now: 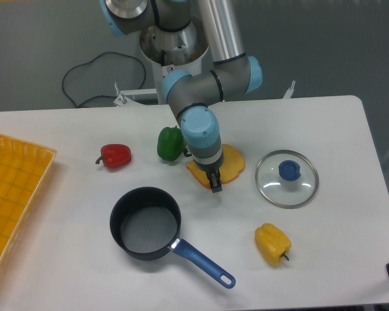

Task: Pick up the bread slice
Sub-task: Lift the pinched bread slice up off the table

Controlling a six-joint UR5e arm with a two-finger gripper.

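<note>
We're looking at the white table (324,129), a yellow tray (13,188) sitting at its left edge. The dark pot (146,223) is pointing its blue handle near-right. The glass lid (287,179) is lying right of the bread slice (230,162), which is lying flat mid-table, long axis running left-right. The gripper (215,186) is pressing down on its near edge, fingers drawn together; we can't tell whether they're pinching it.

The gripper (215,184) is down on the bread slice (230,166). A green pepper (170,143) sits at its 10 o'clock, a glass lid (287,179) at 3 o'clock, a dark pot (145,223) at 7 o'clock.
</note>
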